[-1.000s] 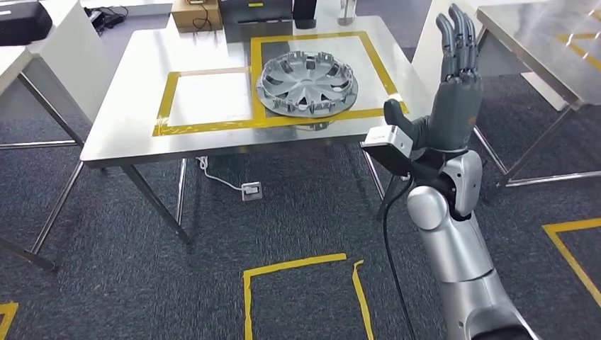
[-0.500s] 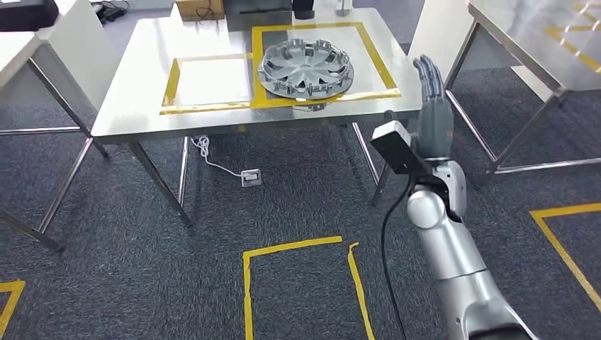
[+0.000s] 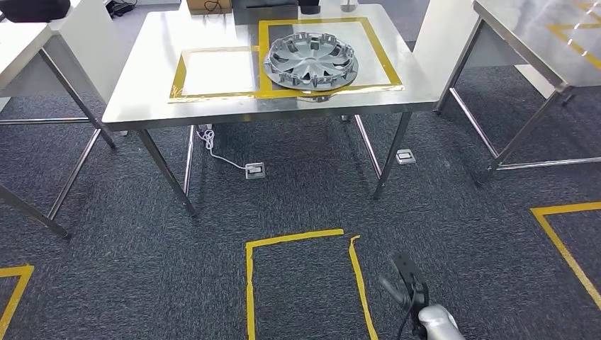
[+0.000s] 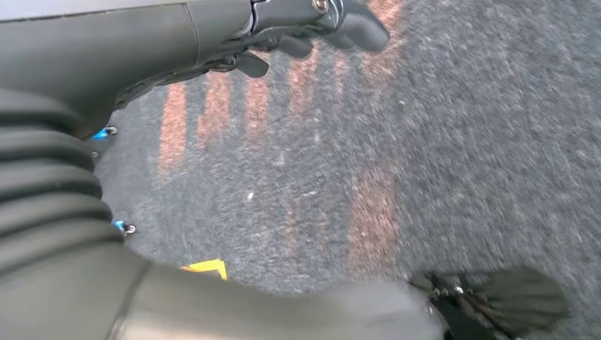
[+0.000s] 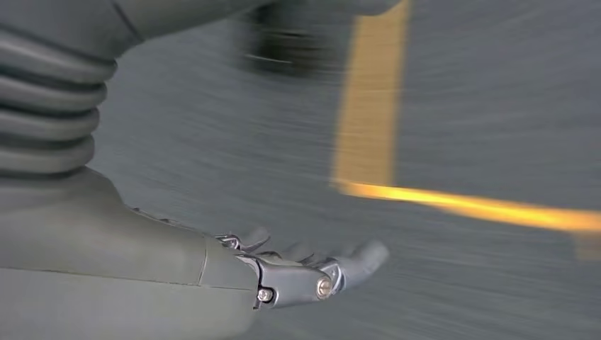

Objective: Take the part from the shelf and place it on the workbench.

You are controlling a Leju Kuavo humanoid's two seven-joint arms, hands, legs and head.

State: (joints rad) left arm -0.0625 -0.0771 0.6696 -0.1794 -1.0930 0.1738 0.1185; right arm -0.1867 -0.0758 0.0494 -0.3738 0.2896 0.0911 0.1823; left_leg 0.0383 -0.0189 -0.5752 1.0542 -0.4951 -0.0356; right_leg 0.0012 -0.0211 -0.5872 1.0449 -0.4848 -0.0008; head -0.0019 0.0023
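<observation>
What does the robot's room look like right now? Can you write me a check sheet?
Surface: shiny steel workbench marked with yellow tape rectangles.
Job's things: round silver plastic wheel cover lies flat on the workbench, inside the larger rectangle, its near edge over the tape.
Clutter: brown cardboard box at the far edge.
Hands: left hand hangs over the carpet, fingers extended, holding nothing; right hand low over the carpet, fingers extended, holding nothing.
Cables: white cable runs under the workbench to a floor socket.
Surroundings: dark grey carpet with yellow tape squares; a second steel table at the right.
</observation>
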